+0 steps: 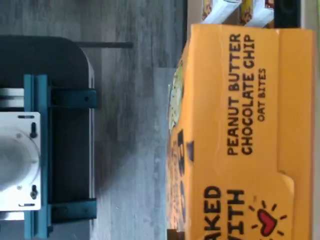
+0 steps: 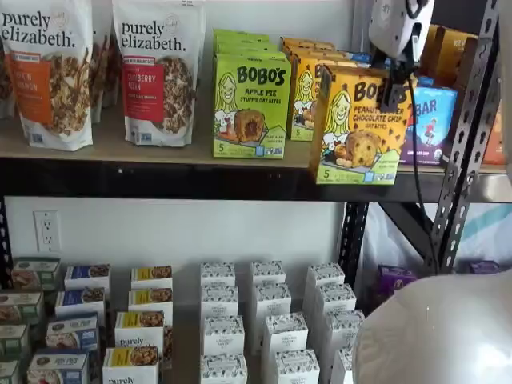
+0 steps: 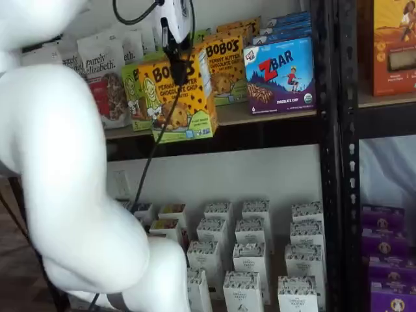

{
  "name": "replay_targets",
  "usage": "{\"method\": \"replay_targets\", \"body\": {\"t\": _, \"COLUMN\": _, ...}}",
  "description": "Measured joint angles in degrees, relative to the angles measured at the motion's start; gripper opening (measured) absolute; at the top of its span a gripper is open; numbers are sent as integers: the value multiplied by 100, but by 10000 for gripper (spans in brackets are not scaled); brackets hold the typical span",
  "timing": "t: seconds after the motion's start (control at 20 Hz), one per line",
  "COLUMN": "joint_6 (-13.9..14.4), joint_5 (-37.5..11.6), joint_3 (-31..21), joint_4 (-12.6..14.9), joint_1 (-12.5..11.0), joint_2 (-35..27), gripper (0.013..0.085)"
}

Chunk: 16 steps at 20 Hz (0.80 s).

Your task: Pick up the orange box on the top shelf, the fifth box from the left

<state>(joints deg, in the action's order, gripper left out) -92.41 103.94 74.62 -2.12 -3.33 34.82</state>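
The orange box (image 2: 352,136) (image 3: 179,104), printed with Bobo's peanut butter chocolate chip, hangs upright and slightly tilted just in front of the top shelf (image 2: 160,180) (image 3: 273,114), its lower edge overlapping the black front rail. My gripper (image 2: 394,84) (image 3: 175,65) reaches down from above in both shelf views, its black fingers shut on the box's upper part. Up close in the wrist view, the orange box (image 1: 240,135) shows its printed side turned sideways.
On the shelf stand a lime-green Apple Pie box (image 2: 250,108), more orange boxes (image 2: 308,88), a blue ZBar box (image 3: 281,75) and granola bags (image 2: 160,72). Black uprights (image 3: 338,130) flank the right. Small white cartons (image 2: 264,320) fill the lower level. My white arm (image 3: 65,162) looms in front.
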Motion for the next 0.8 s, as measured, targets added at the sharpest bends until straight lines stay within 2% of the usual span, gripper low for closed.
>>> {"method": "replay_targets", "body": {"t": 0.3, "joint_6": -112, "joint_5": -5, "joint_3": -460, "joint_4": -300, "joint_1": -213, "joint_2": 404, "gripper": 170}}
{"method": "replay_targets", "body": {"t": 0.8, "joint_6": -203, "joint_5": -588, "joint_3": -1505, "joint_4": -80, "joint_1": -213, "joint_2": 1090, "gripper": 170}}
